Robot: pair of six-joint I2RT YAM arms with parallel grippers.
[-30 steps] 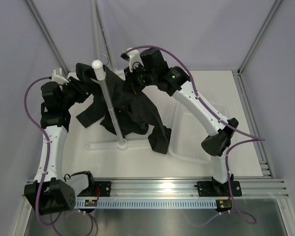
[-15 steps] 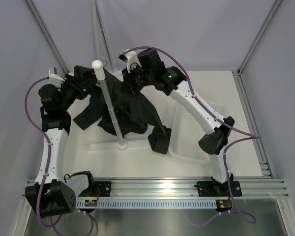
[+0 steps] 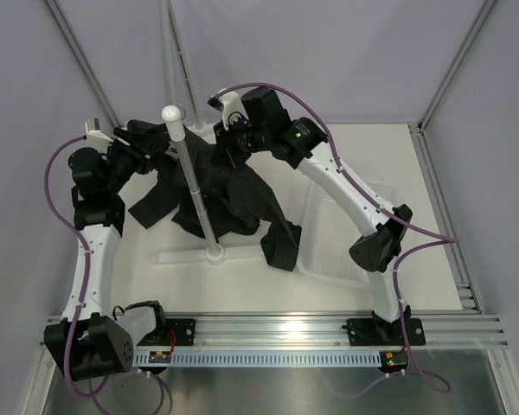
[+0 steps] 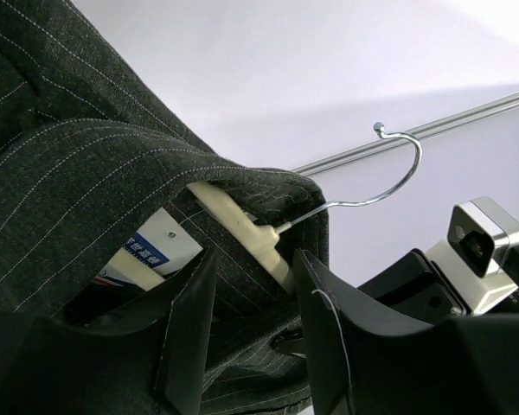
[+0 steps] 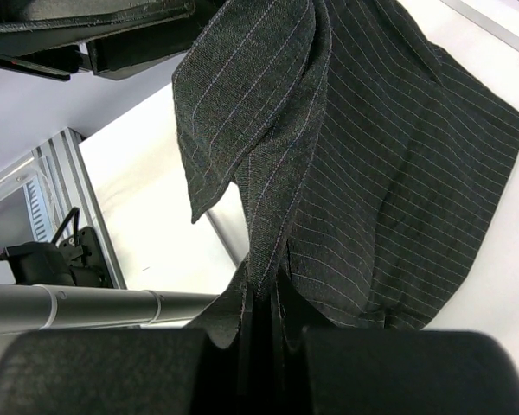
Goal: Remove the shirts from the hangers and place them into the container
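The black pinstriped shirt (image 3: 242,194) hangs in a bunch beside the rack pole, its lower end on the table. In the left wrist view the shirt (image 4: 86,173) drapes over the cream hanger (image 4: 242,226), whose silver hook (image 4: 389,173) sticks out to the right. My left gripper (image 4: 255,328) is open, its fingers standing either side of the hanger's neck and the collar cloth. My right gripper (image 5: 264,311) is shut on a fold of the shirt (image 5: 381,173), holding it up high at the collar. The clear container (image 3: 363,203) sits on the table to the right, under the right arm.
The grey rack pole (image 3: 190,173) with its white knob (image 3: 170,113) stands between the two arms on a white base (image 3: 214,252). A white tag (image 4: 151,251) shows inside the collar. A metal frame rail (image 3: 450,225) borders the table on the right.
The left gripper's jaws have spread apart around the hanger's neck. The left gripper has shifted slightly up with the shirt's collar.
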